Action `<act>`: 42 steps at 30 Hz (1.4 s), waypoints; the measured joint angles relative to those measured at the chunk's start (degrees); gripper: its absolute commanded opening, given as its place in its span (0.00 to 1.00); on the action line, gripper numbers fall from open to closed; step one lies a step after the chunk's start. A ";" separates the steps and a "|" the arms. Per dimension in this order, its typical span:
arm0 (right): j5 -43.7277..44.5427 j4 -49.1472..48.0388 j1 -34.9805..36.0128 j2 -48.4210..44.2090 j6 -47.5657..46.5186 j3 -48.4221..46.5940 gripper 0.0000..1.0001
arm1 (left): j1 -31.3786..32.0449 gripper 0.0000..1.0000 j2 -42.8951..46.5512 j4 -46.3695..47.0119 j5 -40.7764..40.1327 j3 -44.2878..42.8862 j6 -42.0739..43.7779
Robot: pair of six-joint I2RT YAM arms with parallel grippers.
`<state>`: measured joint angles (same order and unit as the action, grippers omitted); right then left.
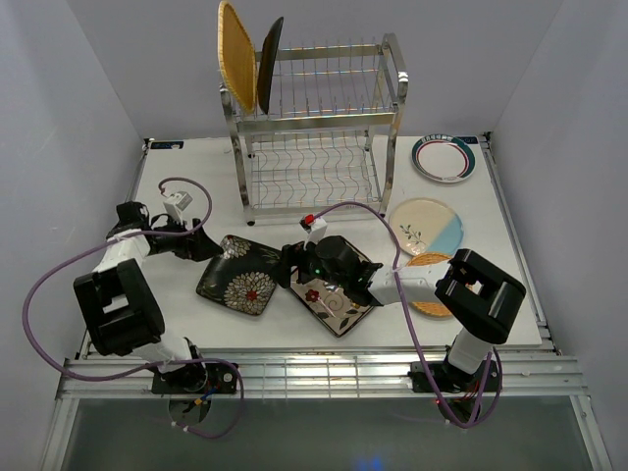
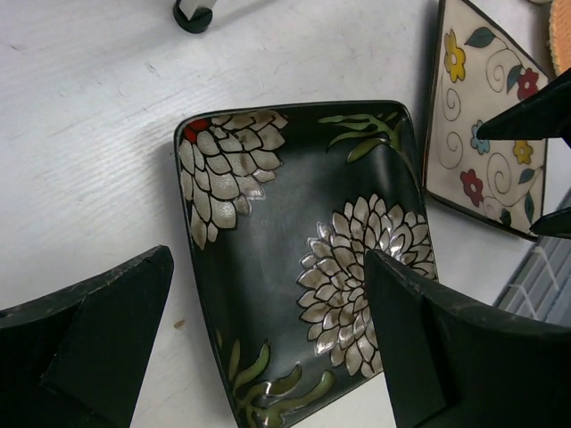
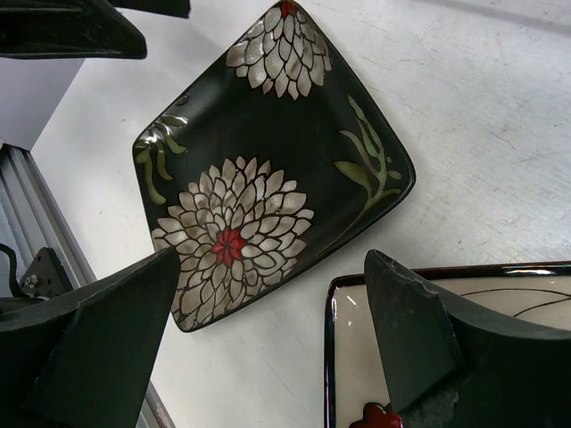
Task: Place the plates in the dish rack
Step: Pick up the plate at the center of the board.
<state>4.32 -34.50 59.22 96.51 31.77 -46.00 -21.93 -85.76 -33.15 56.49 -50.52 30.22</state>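
The tall wire dish rack (image 1: 314, 128) stands at the back, with a woven tan plate (image 1: 236, 54) and a black plate (image 1: 269, 64) upright at the left end of its upper tier. A black square plate with white flowers (image 1: 240, 277) (image 2: 294, 267) (image 3: 268, 160) lies flat on the table. My left gripper (image 1: 208, 245) (image 2: 268, 303) is open at its left edge, one finger on either side of a corner. The cream floral square plate (image 1: 334, 294) (image 2: 482, 134) (image 3: 352, 374) lies to the right. My right gripper (image 1: 292, 265) (image 3: 272, 267) hovers open over the gap between these two plates.
A teal-rimmed round plate (image 1: 444, 158) and a cream-blue round plate (image 1: 427, 226) lie at the back right. A woven orange plate (image 1: 429, 260) is partly under the right arm. One rack foot (image 2: 193, 13) stands close behind the black plate. The table's ribbed front edge (image 3: 27, 205) is near.
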 measured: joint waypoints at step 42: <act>-0.63 -0.98 -0.13 -0.57 -0.26 0.07 0.89 | 3.65 0.95 -14.05 5.57 -5.07 -2.80 -5.84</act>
<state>3.68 -35.48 59.09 95.94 31.51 -45.93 -18.28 -99.81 -27.57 51.42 -53.32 24.38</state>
